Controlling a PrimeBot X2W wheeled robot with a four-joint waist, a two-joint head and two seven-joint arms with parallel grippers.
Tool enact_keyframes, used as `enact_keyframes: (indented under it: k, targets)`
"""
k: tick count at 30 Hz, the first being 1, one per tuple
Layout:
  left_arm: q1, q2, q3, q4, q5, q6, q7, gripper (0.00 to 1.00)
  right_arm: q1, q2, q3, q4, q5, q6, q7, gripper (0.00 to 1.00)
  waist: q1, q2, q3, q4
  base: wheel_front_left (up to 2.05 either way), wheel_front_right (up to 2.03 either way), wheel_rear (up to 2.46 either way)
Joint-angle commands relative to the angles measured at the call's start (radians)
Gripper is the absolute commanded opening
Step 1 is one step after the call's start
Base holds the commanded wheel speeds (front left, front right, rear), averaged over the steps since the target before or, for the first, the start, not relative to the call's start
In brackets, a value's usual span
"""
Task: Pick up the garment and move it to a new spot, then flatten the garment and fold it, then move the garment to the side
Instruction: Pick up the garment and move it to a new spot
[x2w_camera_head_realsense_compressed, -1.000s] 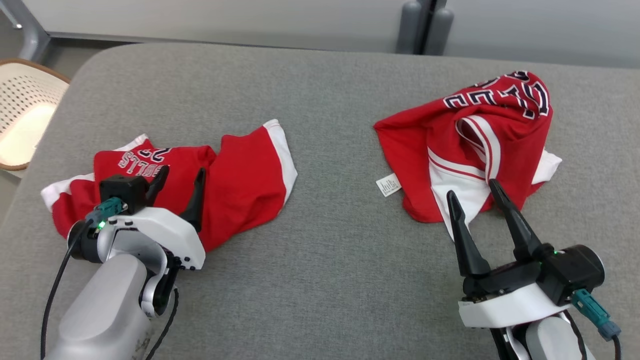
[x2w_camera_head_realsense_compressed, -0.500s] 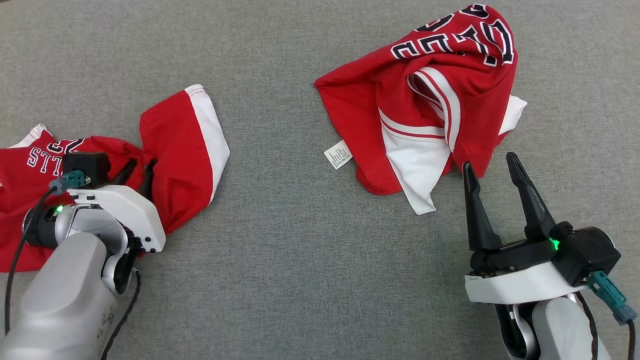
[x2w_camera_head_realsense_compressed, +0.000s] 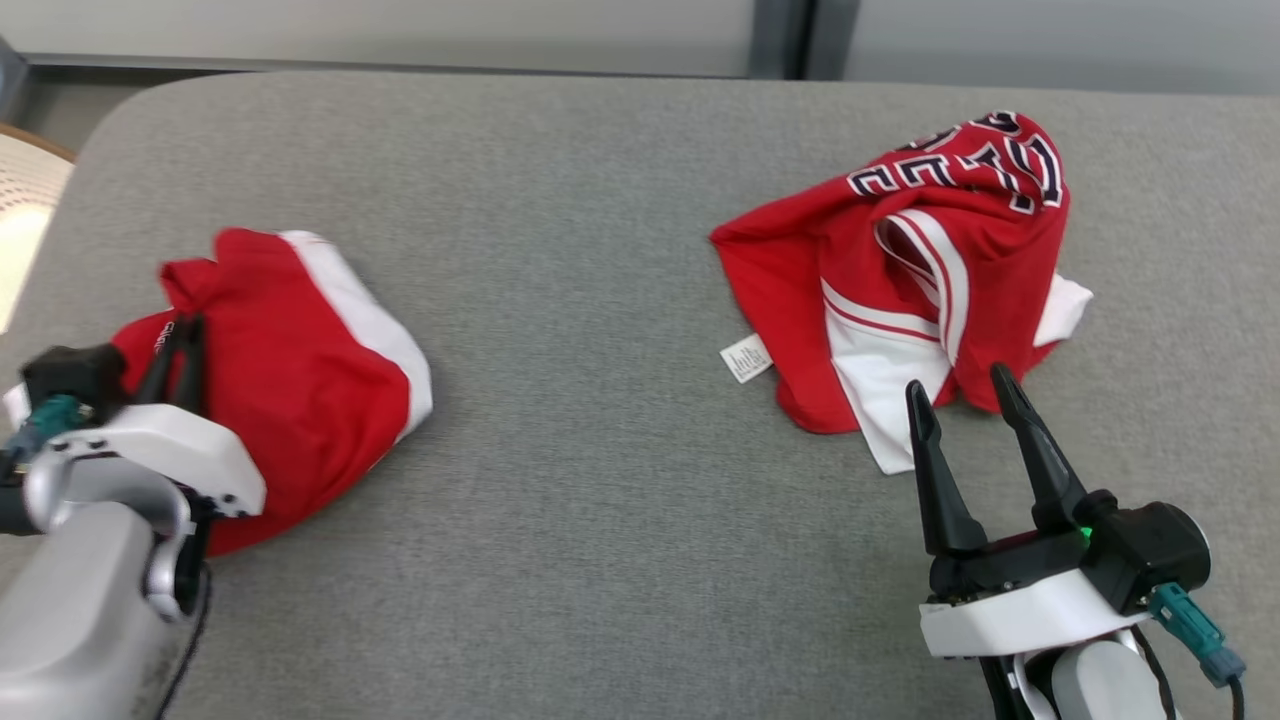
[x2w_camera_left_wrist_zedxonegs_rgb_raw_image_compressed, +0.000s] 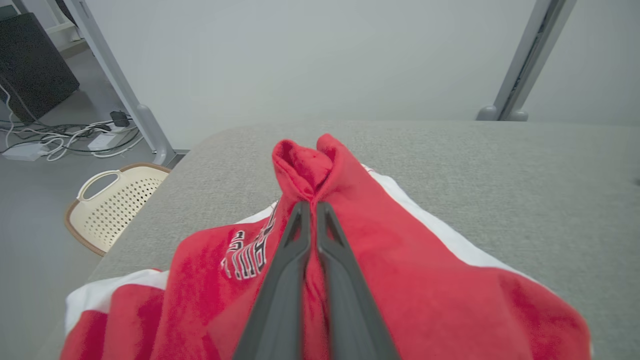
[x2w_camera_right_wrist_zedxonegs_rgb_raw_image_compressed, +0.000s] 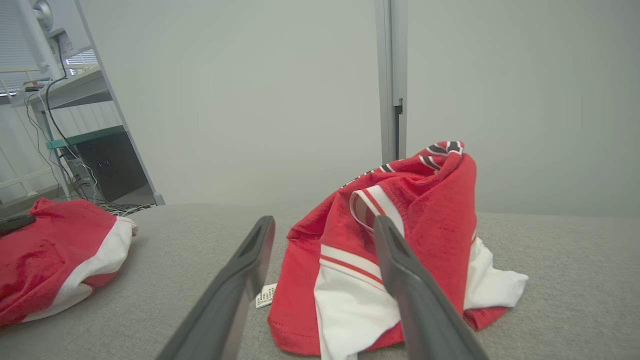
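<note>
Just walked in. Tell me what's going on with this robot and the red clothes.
The robot is working on two red and white garments lying crumpled on a grey padded surface. Its left gripper is shut on a bunched fold of the left garment, pinching the cloth between its fingers. Its right gripper is open and holds nothing, poised at the near edge of the right garment. Neither garment is flattened or folded yet.

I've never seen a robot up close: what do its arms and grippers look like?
The left gripper and right gripper each have two long, dark, tapering fingers and a white shell. A black box beside each carries a teal plug and dark cable; a green light glows on the right one. The forearms are silver-grey.
</note>
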Motion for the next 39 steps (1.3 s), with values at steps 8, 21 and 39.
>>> enact_keyframes:
  k: [8, 21, 39]
  targets:
    - [0.017, 0.117, 0.099, -0.058, -0.022, 0.089, -0.024, 0.00, 0.026, -0.028, 0.022, 0.000, 0.004, -0.002, -0.001, 1.00, 0.0000, 0.0000, -0.041, 0.055, 0.00, 0.00, 0.00]
    - [0.042, 0.051, 0.165, 0.075, -0.074, 0.122, -0.042, 1.00, 0.011, -0.042, 0.039, 0.018, 0.005, -0.002, -0.001, 1.00, 0.0000, 0.0000, -0.047, 0.023, 0.00, 0.00, 0.00]
    - [0.601, -0.195, 0.430, -0.720, 0.283, 0.175, -0.047, 1.00, 0.089, -0.001, 0.038, 0.068, 0.030, -0.002, -0.001, 1.00, 0.0000, 0.0000, -0.233, -0.139, 0.00, 0.00, 0.00]
